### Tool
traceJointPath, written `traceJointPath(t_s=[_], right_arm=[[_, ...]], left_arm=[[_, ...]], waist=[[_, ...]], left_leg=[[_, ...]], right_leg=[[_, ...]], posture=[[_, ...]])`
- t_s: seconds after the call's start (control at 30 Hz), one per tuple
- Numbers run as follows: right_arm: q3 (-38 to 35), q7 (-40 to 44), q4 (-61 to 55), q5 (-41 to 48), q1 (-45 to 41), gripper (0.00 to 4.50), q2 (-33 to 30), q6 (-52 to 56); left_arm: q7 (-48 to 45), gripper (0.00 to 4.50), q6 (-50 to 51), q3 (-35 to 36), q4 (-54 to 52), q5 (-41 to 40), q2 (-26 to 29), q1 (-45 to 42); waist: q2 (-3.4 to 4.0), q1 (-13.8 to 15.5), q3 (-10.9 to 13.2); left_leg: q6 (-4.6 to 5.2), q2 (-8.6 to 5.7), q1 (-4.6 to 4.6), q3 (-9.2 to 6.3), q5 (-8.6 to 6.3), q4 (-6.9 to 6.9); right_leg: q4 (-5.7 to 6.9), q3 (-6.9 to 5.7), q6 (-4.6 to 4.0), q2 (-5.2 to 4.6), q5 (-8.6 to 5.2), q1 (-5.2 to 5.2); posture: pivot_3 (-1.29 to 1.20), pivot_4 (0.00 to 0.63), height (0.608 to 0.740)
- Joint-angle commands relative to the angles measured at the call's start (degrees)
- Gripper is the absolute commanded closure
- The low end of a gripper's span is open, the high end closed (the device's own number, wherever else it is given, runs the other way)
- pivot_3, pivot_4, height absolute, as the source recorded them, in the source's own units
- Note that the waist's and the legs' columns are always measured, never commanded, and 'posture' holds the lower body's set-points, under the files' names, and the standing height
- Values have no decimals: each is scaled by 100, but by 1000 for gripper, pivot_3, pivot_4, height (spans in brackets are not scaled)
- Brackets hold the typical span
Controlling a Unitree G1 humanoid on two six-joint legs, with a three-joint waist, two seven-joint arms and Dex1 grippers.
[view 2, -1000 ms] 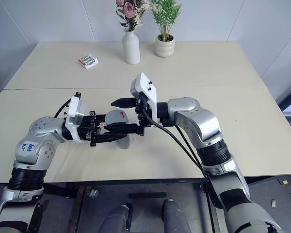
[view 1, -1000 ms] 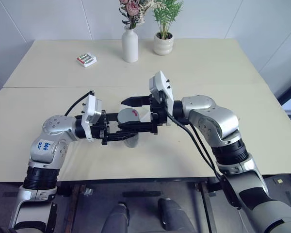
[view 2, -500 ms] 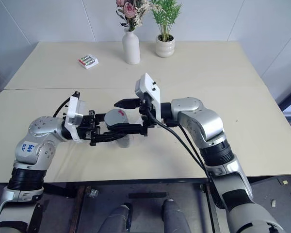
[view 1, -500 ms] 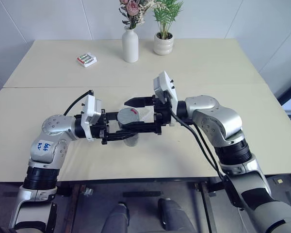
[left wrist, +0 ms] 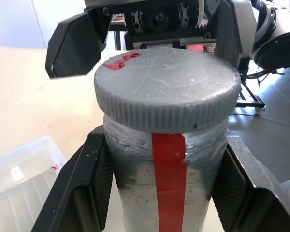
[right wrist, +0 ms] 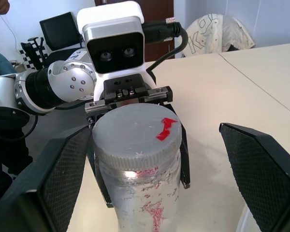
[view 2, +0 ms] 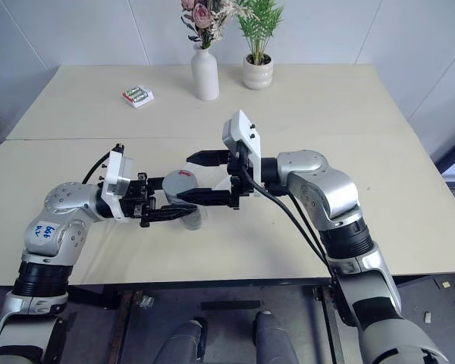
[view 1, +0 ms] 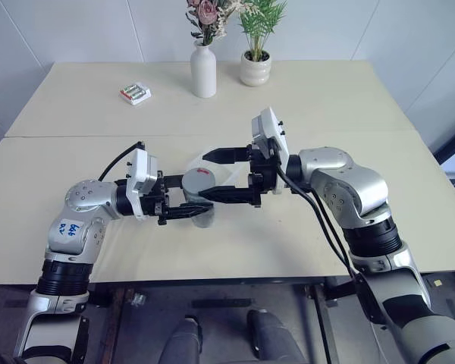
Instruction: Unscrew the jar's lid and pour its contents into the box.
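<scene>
A pale beige worktop, made of two slabs meeting at a seam, stands before a white wall. The left gripper points level across the front of the robot, its two black fingers pinched on the body of one silvery-grey jar that bears a red vertical stripe. The jar stands upright between the pads, and its grey ribbed lid, marked with a small red blot, sits on top of it. The right gripper faces the left one from the opposite side, its two fingers spread wide; the upper finger lies beyond the lid and the lower finger on the near side, neither touching it. One clear plastic box rests on the worktop just beyond and under the spread right gripper, partly screened by its fingers and by the jar. The jar's contents cannot be seen through the lid and wall. Well beyond both grippers, at the far edge of the worktop, stand one white vase of flowers, one round white plant pot beside it, and one small pack of batteries.
</scene>
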Motion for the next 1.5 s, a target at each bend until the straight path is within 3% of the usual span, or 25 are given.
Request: traceJointPath(t_s=[0.03, 0.77, 1.27, 1.5], right_arm=[[-238, -65, 16, 0, 21, 35, -82, -74], [-483, 272, 704, -186, -37, 35, -570, -413], [-672, -22, -624, 949, 46, 35, -68, 578], [-144, -351, -686, 519, 131, 35, 258, 401]], left_arm=[[-100, 2149, -84, 39, -192, -64, 54, -7], [-120, 2149, -51, 61, -178, -69, 95, -10], [-102, 2149, -37, 70, -206, -74, 104, 28], [-97, 2149, -50, 36, -180, -72, 54, -5]], waist=[[0, 1, 0], [0, -3, 0], [1, 5, 0], [1, 2, 0]], left_leg=[[0, 0, 0, 0, 0, 0], [0, -1, 0, 3, 0, 0], [0, 2, 0, -1, 0, -1], [0, 0, 0, 0, 0, 1]], right_leg=[[0, 0, 0, 0, 0, 0], [0, 1, 0, 1, 0, 1], [0, 0, 0, 0, 0, 0], [3, 0, 0, 0, 0, 0]], posture=[[0, 150, 740], [0, 150, 740], [0, 150, 740], [0, 150, 740]])
